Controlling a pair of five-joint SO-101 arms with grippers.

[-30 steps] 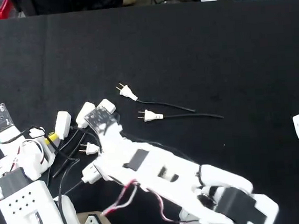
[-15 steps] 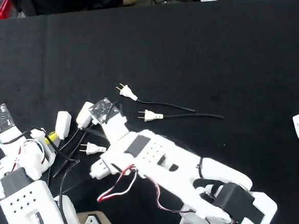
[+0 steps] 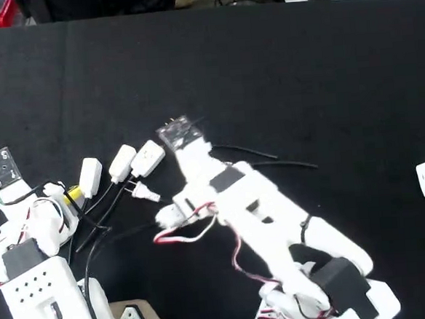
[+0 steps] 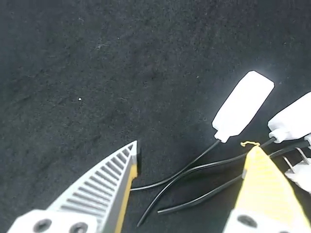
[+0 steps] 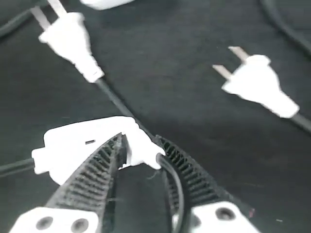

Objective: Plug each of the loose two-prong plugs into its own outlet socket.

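The right claw (image 5: pixel 141 141), pinching a white outlet socket (image 5: pixel 77 145), has swung from the socket cluster to the loose plugs (image 5: pixel 257 85); a plug is already in it, and carrying the pair off to the right looks next. The left claw (image 4: pixel 193 148) is spread.

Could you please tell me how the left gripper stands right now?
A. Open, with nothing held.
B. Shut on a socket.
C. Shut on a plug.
A: the left gripper's fingers stand wide apart, with only black cables and bare table between them.
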